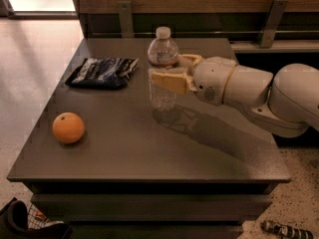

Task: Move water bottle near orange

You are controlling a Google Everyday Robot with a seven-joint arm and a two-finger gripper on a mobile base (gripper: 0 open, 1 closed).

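End effector (168,68) was clamped on the water bottle (162,51) at mid-body, bottle upright over the middle of the desk (149,153), well apart from the orange (68,127) at front left. Looked like the transport step: next move called for carrying it forward-left and setting down beside the orange without bumping it. Arm (259,91) reached in roughly level from the view's right.

The arm (279,96) extends level from the table's right edge toward its middle. The gripper (167,69) points left, both fingers clamped on the water bottle (162,49).
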